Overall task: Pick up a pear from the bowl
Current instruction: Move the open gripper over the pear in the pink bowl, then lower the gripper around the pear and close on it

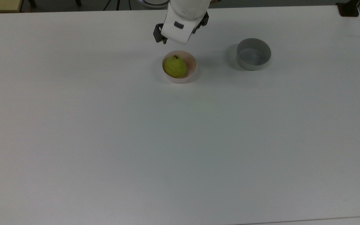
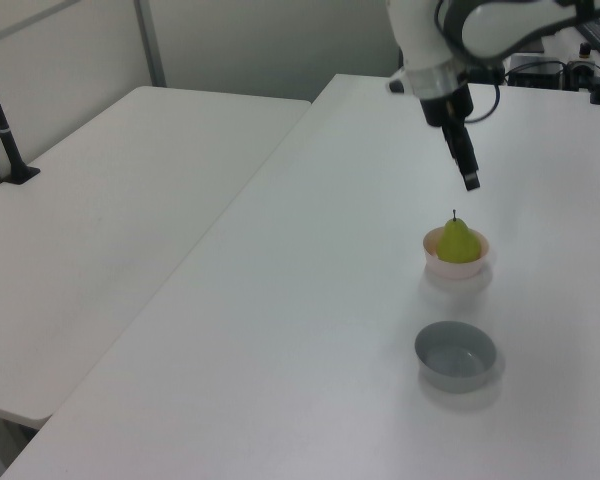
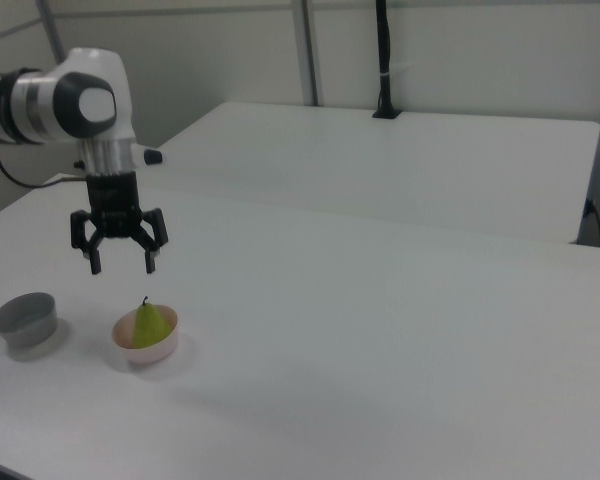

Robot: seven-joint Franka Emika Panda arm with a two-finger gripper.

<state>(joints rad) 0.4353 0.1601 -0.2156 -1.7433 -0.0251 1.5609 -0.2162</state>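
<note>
- The pear [image 1: 175, 66] sits upright inside the pink bowl [image 1: 191, 70], with its dark stem pointing up.
- The pink bowl rests on the white surface [image 1: 167, 140].
- The tool [image 3: 119, 264] hangs in the air above the pear, not touching it. Its two fingers are spread apart and hold nothing.
- A grey bowl [image 1: 253, 57] stands well apart, on the top view's right.

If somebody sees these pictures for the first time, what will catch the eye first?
Probably the yellow-green pear, the one bright colour on the white table, standing stem up in the pale pink bowl. Next, the gripper, fingers spread, hanging above the pear without touching it. A grey bowl stands apart at the top view's right.
</note>
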